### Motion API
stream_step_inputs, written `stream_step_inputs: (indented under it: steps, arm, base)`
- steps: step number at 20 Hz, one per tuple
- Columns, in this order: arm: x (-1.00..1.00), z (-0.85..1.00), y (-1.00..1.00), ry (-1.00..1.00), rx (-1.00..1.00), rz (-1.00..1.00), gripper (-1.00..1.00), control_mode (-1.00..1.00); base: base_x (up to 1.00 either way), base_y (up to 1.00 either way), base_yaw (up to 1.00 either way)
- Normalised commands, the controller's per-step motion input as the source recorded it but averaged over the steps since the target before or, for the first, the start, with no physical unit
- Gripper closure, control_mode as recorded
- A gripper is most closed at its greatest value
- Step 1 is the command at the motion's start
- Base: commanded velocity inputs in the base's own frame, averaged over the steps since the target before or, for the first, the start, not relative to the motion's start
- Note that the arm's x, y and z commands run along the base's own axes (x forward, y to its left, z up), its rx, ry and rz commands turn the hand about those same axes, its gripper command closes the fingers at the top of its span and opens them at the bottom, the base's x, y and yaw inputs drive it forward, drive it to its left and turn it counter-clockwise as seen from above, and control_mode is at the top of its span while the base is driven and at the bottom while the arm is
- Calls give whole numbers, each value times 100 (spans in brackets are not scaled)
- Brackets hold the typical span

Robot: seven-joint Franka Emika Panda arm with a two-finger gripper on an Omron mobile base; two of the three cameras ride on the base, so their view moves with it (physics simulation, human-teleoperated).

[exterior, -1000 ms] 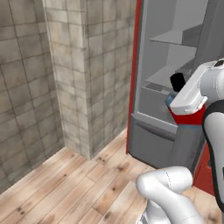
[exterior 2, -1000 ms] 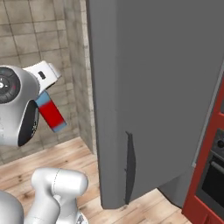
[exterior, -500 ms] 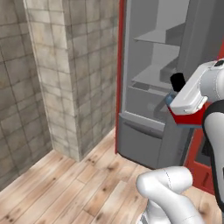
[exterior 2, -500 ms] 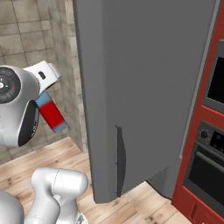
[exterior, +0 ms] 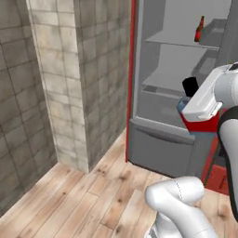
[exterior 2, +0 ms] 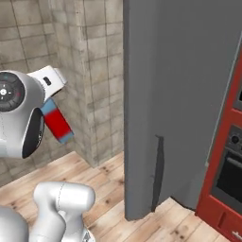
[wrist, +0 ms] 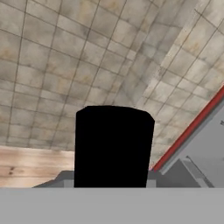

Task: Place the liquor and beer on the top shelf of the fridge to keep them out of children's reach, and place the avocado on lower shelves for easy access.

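Tiled walls and a plank floor frame the fridge (exterior: 158, 139), which stands open at about two o'clock in the left base view, its dark-red edge running down beside the grey interior. Its top shelf (exterior: 179, 42) carries the beer (exterior: 200, 29), upright near the back at roughly one o'clock, so that part looks done. The lower shelves (exterior: 162, 86) sit beneath it, above the boxy drawer front; nothing can be made out lying on them. Nearer the camera, at three o'clock, the liquor (exterior: 197, 122) hangs in the air in front of the fridge, its black cap up and red label showing under the white hand. The tool (exterior: 191, 100) is pinching the liquor, jaws pressed against its sides. By my reading, the liquor awaits its lift onto the top shelf, and the avocado has yet to be fetched.
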Motion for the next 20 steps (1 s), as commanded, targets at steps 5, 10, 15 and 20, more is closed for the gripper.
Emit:
stream_step_inputs:
  steps: [5, 10, 15, 20]
  arm:
    - [0, 0, 0, 0, 0, 0, 100, 100]
    - [0, 0, 0, 0, 0, 0, 100, 100]
    - [0, 0, 0, 0, 0, 0, 100, 100]
    - [0, 0, 0, 0, 0, 0, 100, 100]
  base:
    - [22, 100, 24]
    - [44, 99, 48]
    - [54, 80, 44]
    - [20, 38, -5]
